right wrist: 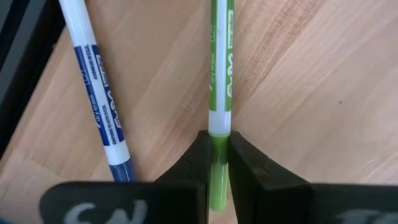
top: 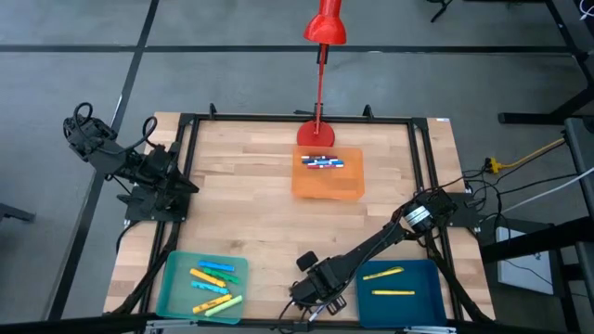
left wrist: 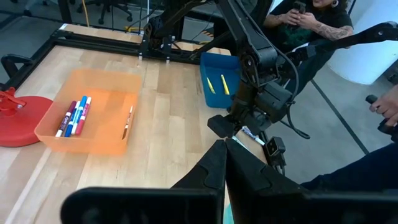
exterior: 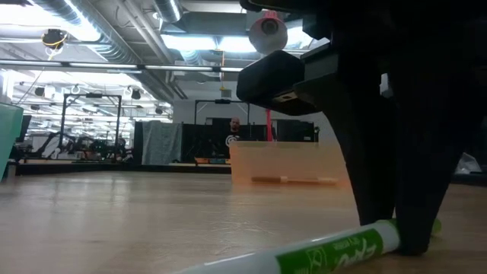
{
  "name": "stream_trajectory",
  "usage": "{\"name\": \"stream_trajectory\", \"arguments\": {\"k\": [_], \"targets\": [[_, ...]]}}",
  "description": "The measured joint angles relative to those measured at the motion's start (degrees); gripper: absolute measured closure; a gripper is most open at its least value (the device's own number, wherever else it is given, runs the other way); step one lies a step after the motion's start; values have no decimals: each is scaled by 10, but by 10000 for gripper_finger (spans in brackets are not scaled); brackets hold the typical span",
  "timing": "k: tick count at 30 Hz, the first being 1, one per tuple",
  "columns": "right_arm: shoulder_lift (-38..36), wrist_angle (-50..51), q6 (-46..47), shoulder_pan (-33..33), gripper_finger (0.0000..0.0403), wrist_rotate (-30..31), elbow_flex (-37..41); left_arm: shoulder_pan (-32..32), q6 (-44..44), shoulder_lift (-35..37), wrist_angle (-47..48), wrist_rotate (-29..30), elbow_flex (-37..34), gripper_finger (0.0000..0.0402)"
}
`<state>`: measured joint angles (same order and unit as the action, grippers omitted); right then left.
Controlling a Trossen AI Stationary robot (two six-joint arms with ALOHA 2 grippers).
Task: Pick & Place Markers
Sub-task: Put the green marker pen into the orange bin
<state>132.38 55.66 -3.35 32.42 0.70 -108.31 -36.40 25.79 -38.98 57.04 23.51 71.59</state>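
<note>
Green marker (right wrist: 221, 93) lies on the bench (top: 251, 218) at its near edge, between the teal tray (top: 172, 278) and the blue tray (top: 427, 278), with the right gripper (right wrist: 219, 162) pinching its cap end; it is not yet lifted. Just beside it lies a blue marker (right wrist: 96, 87), untouched. Sorting looks well advanced: the orange tray (top: 327, 186), beyond the green marker toward the red stand (top: 320, 74), holds several blue-and-red markers (top: 322, 162); the teal tray holds a mixed handful (top: 213, 283); the blue tray holds two yellow ones (top: 388, 282). By my judgement, two markers remain to be placed. Left gripper (left wrist: 224, 163) waits well apart at the bench's left edge, fingers pressed together, empty.
</note>
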Motion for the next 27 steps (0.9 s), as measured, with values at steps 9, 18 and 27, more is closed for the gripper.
{"name": "stream_trajectory", "arguments": {"k": [9, 18, 27], "targets": [[3, 3, 36, 0, 369, 2, -19, 0, 0, 0, 0, 3, 0, 400], [5, -1, 83, -6, 369, 11, -49, 0, 0, 0, 0, 3, 0, 400], [3, 89, 90, -24, 369, 59, -90, 0, 0, 0, 0, 3, 0, 399]]}}
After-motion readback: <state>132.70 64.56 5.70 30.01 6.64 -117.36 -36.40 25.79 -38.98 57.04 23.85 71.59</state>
